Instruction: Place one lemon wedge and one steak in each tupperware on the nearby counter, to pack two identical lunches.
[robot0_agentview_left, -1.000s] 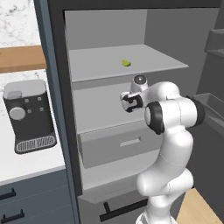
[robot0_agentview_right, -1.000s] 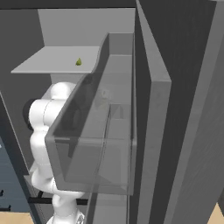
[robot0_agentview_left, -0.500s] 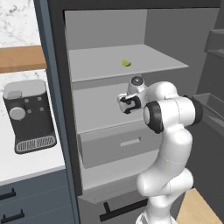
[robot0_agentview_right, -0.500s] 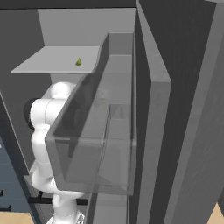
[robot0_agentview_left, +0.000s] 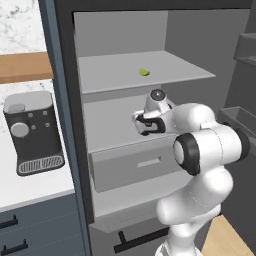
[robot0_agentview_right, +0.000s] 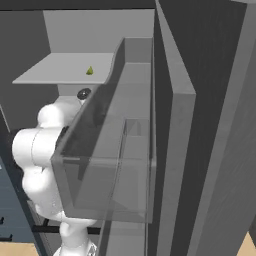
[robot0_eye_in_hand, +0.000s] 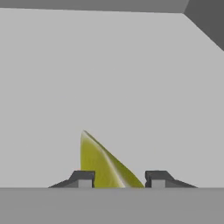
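Reaching into the open fridge, the end effector has a lemon wedge between its fingertips, though whether it already pinches I cannot tell. Another wedge lies on the shelf above. By my judgement, packing has barely begun.

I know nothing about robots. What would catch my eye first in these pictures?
The big white arm reaching into an open grey fridge. Its hand has a yellow-green lemon wedge between its fingers. Another small wedge lies on the shelf above.
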